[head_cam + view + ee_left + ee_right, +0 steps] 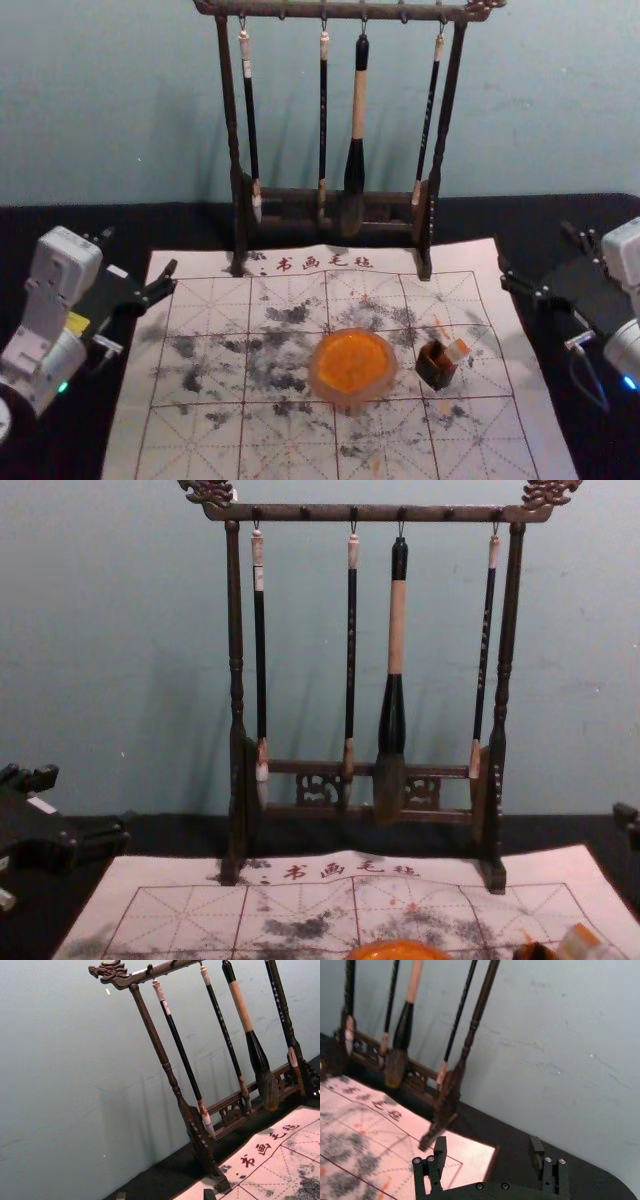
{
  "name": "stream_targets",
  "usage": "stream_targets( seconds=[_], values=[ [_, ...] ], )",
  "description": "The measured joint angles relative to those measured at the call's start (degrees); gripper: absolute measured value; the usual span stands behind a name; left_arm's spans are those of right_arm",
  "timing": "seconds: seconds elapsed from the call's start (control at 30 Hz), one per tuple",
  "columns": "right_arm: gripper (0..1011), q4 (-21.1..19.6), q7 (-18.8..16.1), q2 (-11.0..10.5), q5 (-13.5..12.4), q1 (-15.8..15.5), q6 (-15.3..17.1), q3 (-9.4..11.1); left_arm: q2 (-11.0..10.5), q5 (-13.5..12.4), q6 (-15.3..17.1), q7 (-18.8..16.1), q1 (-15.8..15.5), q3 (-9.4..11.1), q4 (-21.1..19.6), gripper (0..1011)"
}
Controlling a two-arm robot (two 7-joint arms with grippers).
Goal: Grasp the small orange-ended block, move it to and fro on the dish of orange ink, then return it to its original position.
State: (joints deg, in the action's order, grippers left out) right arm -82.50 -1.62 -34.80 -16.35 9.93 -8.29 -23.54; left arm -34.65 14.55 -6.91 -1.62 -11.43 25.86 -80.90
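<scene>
The small orange-ended block (pixel 457 350) sits tilted at the upper right part of a small dark pot (pixel 435 367); whether it rests inside or against it cannot be told. Both are on the right part of the marked mat (pixel 200 440), just right of the dish (pixel 350 398) of orange ink (pixel 353 360). The left tool (pixel 139 252) is released, its fingers spread, beyond the mat's left edge. The right tool (pixel 535 247) is released too, fingers wide apart, by the mat's far right edge. Four brushes (pixel 358 100) hang from a dark wooden rack (pixel 228 90) at the far side of the worktop (pixel 500 218).
</scene>
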Motion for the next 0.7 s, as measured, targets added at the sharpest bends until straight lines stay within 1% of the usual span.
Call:
stream_targets(
  seconds=[0.23,0.33,0.37,0.4,0.47,0.5,0.6,0.7],
  values=[
    [1002,-3.7,-4.1,-1.0,-3.7,-3.1,-1.1,2.3,0.0,0.0,0.0,0.0,0.0,0.0,0.0,1001],
    [1002,-4.9,-5.5,-1.5,-4.8,-4.4,-1.8,2.9,0.0,0.0,0.0,0.0,0.0,0.0,0.0,1001],
    [1002,-5.7,-6.3,-1.8,-5.4,-5.3,-2.3,3.3,0.0,0.0,0.0,0.0,0.0,0.0,0.0,1002],
    [1002,-5.7,-6.3,-1.8,-5.4,-5.3,-2.3,3.3,0.0,0.0,0.0,0.0,0.0,0.0,0.0,1002],
    [1002,-7.3,-8.2,-2.2,-6.6,-7.3,-3.6,4.1,0.0,0.0,0.0,0.0,0.0,0.0,0.0,1001],
    [1002,-7.3,-8.2,-2.2,-6.6,-7.3,-3.6,4.1,0.0,0.0,0.0,0.0,0.0,0.0,0.0,1001],
    [1002,-8.2,-9.8,-2.7,-7.4,-8.8,-4.3,4.4,0.0,0.0,0.0,0.0,0.0,0.0,0.0,1001],
    [1002,-9.1,-12.0,-3.2,-8.3,-10.3,-4.4,4.6,0.0,0.0,0.0,0.0,0.0,0.0,0.0,1001]
  ],
)
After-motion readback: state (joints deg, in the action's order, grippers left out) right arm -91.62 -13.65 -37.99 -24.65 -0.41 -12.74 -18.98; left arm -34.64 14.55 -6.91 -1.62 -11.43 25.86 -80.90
